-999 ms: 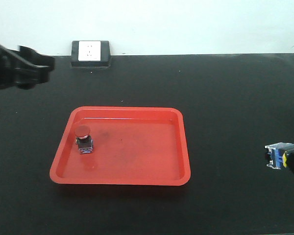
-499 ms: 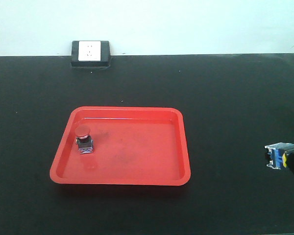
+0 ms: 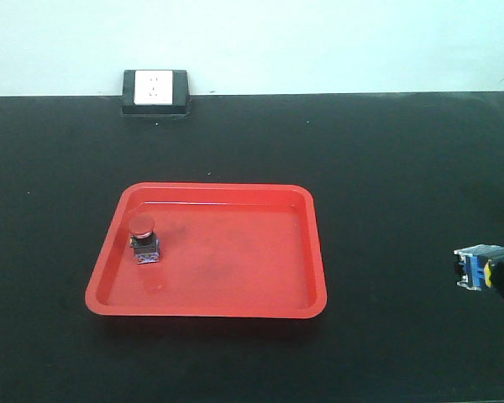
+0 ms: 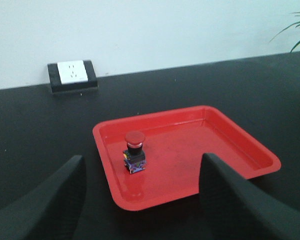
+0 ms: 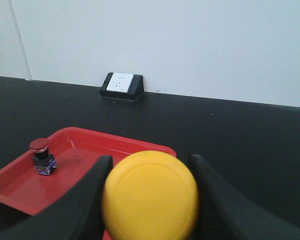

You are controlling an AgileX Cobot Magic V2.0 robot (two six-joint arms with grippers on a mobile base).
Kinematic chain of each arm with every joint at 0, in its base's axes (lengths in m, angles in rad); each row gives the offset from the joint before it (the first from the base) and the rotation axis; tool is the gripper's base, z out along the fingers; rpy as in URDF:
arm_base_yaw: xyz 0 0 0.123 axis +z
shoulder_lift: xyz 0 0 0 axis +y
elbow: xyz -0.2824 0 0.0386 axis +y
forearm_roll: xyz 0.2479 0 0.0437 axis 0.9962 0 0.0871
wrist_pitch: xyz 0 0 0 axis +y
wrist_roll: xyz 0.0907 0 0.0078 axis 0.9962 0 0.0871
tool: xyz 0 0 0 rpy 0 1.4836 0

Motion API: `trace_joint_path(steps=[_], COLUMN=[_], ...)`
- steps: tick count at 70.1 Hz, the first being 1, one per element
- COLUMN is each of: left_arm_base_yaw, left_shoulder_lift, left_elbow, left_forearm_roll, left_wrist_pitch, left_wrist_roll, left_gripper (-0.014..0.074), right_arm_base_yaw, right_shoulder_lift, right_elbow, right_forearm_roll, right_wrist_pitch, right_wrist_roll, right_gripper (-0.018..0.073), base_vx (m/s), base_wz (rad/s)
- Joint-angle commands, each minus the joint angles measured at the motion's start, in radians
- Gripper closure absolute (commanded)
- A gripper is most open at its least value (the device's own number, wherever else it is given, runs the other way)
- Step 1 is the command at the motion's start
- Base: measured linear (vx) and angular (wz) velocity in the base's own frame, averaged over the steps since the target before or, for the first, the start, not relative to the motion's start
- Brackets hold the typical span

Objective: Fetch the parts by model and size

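From the front, a black desk (image 3: 386, 168) carries a red tray (image 3: 235, 298) left of its middle, and a socket box (image 3: 155, 91) sits at the desk's rear edge against the white wall. The red-capped push-button switch (image 3: 143, 239) stands upright in the tray, close to the tray's left wall. Near the desk's right edge, well apart from the tray, the yellow-capped push-button switch (image 3: 475, 267) shows its blue-and-silver terminals, with the dark right pincer (image 3: 502, 277) gripping it. It is held clear of the desk. In the left wrist view, the left pincer (image 4: 142, 172) stands wide with nothing between its black fingers (image 4: 45, 200). Beyond them lies the tray (image 4: 240, 145) with the red-capped switch (image 4: 134, 152) near its left wall, and the socket box (image 4: 72, 75) is at the rear edge. In the right wrist view, the right pincer (image 5: 150, 160) clamps the yellow-capped switch (image 5: 150, 195), a finger (image 5: 85, 200) pressing each side of the round yellow cap. The tray (image 5: 115, 145) and the red-capped switch (image 5: 41, 156) lie behind to the left.
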Motion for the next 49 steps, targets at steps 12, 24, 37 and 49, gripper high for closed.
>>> trace_joint_path(steps=[12, 24, 37, 49], left_arm_base_yaw=[-0.003, -0.003, -0.003, -0.003], left_shoulder_lift=[0.007, 0.007, 0.007, 0.007], left_elbow=[-0.02, -0.02, -0.02, -0.02], left_forearm_roll=[-0.008, -0.008, -0.008, -0.008], left_wrist_pitch=[-0.09, -0.09, -0.09, -0.09], left_wrist_roll=[-0.001, -0.001, -0.001, -0.001], left_gripper=[0.0129, 0.0129, 0.0129, 0.0129], right_arm_base_yaw=[-0.005, -0.005, -0.005, -0.005], right_shoulder_lift=[0.014, 0.014, 0.038, 0.173], right_elbow=[-0.029, -0.029, -0.032, -0.113], right_forearm_roll=[-0.001, 0.0, 0.008, 0.008], right_wrist_pitch=[-0.118, -0.185, -0.196, -0.183], right_wrist_roll=[-0.008, -0.007, -0.005, -0.005], right_gripper=[0.0569, 0.0569, 0.0569, 0.0567], base_vx=[0.0, 0.0, 0.0, 0.0], base_wz=[0.0, 0.0, 0.0, 0.0])
